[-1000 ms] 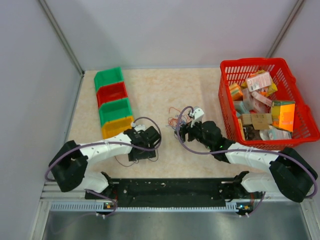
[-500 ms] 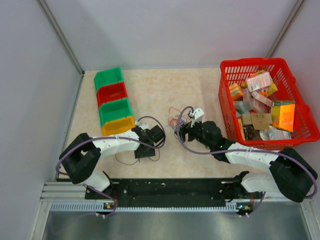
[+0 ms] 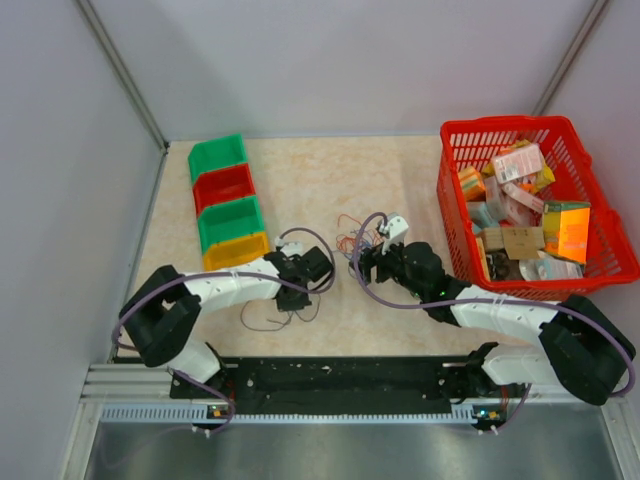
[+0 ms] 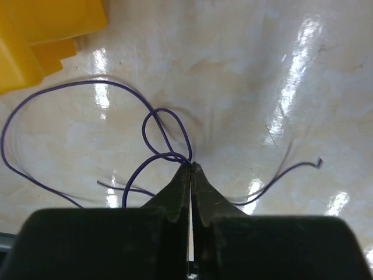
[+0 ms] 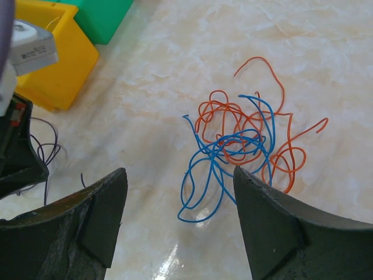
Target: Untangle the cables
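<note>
The cables lie in two places. A thin purple wire (image 4: 165,109) curls in loops on the marble tabletop near the yellow bin, and my left gripper (image 4: 190,165) is shut on it where the loops cross, jaws pressed together. From above, that left gripper (image 3: 300,295) sits over the purple wire (image 3: 265,322). A blue wire (image 5: 181,187) and an orange wire (image 5: 260,58) are knotted together in a small tangle (image 3: 350,232) mid-table. My right gripper (image 5: 179,172) hangs open just short of that tangle, holding nothing, and shows from above as the right gripper (image 3: 362,262).
A row of green, red, green and yellow bins (image 3: 228,205) stands at the left. A red basket (image 3: 600,262) full of packets stands at the right. The yellow bin (image 4: 41,29) is close to my left gripper, and the yellow bin (image 5: 58,64) also shows left of the tangle.
My left arm reached a little to the right, and its gripper went from open to shut on the purple wire. The right arm has not moved.
</note>
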